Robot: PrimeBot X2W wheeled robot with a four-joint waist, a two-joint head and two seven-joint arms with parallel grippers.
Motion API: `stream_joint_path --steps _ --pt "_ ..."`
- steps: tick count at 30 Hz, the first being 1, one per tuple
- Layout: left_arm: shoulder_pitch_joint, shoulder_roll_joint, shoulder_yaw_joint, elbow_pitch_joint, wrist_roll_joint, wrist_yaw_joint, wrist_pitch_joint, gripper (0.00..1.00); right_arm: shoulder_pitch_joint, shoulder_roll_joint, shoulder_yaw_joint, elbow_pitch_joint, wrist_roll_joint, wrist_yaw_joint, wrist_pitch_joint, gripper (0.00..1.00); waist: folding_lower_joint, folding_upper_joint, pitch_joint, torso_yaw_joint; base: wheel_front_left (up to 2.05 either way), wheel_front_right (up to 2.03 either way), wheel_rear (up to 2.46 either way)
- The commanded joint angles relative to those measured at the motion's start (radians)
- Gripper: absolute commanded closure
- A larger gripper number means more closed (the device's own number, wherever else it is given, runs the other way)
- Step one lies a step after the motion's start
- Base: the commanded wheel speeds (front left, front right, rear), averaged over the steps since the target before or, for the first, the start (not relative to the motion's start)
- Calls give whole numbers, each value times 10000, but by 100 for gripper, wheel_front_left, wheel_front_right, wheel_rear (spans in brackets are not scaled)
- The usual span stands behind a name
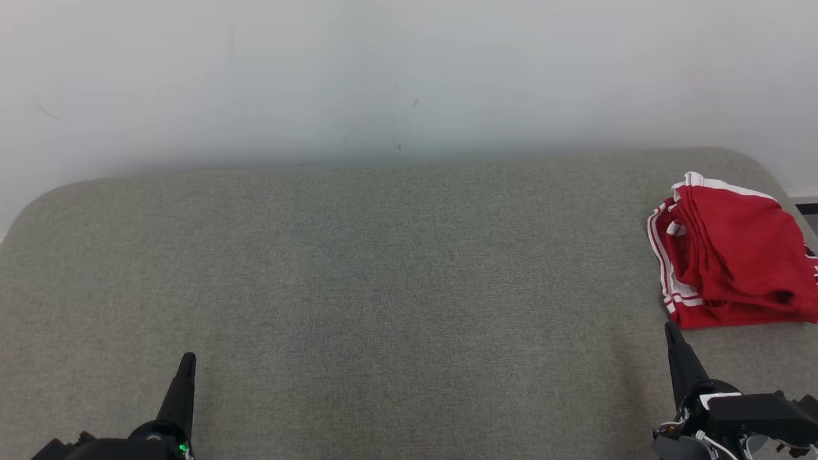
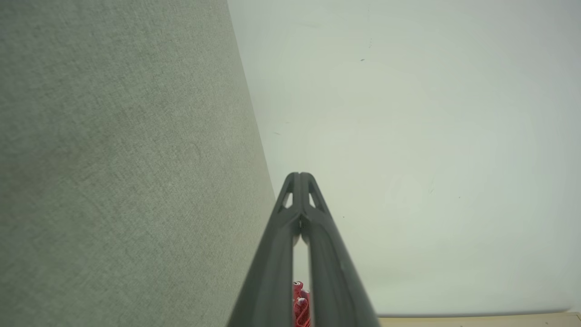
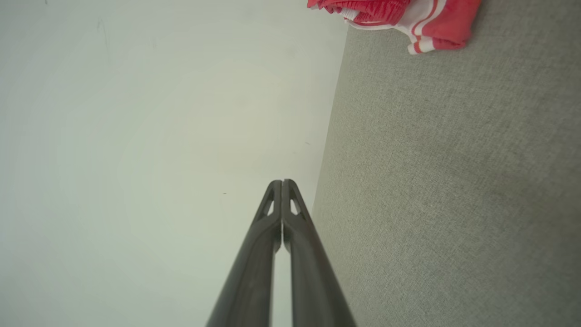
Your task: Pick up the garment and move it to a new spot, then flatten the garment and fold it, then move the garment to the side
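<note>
The garment (image 1: pixel 735 252) is red with white stripes, folded into a thick bundle at the far right of the grey table (image 1: pixel 383 287), partly cut off by the head view's edge. Its striped end also appears in the right wrist view as the garment (image 3: pixel 399 18), and a sliver of red garment (image 2: pixel 300 304) peeks between the left fingers. My right gripper (image 1: pixel 671 329) is shut and empty, its tip just below the bundle's near edge. At the lower left, my left gripper (image 1: pixel 187 359) is shut and empty, far from the cloth. Both wrist views show the fingers pressed together: left gripper (image 2: pixel 299 175), right gripper (image 3: pixel 282 181).
A pale wall (image 1: pixel 409 76) rises behind the table's far edge. The table's rounded corners sit at the far left and far right. A strip of floor and a dark object (image 1: pixel 806 209) lie beyond the right corner.
</note>
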Motion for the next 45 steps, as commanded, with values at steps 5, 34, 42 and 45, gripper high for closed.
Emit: stream_joint_path --steps 5,34,42,45 --pt "-159 60 3 -78 -455 -79 128 100 101 79 -118 -149 396 -19 112 100 0 0 24 19 0 0 0" --pt "-224 66 0 -97 -1167 -75 322 100 133 168 -265 -272 962 -21 280 100 0 0 80 62 0 0 0" --pt "-224 66 -2 -98 -1168 -74 322 100 131 167 -265 -272 963 -21 279 100 0 0 80 62 0 0 0" --pt "-224 66 -1 -98 -1168 -74 321 100 132 167 -264 -272 963 -21 279 100 0 0 80 62 0 0 0"
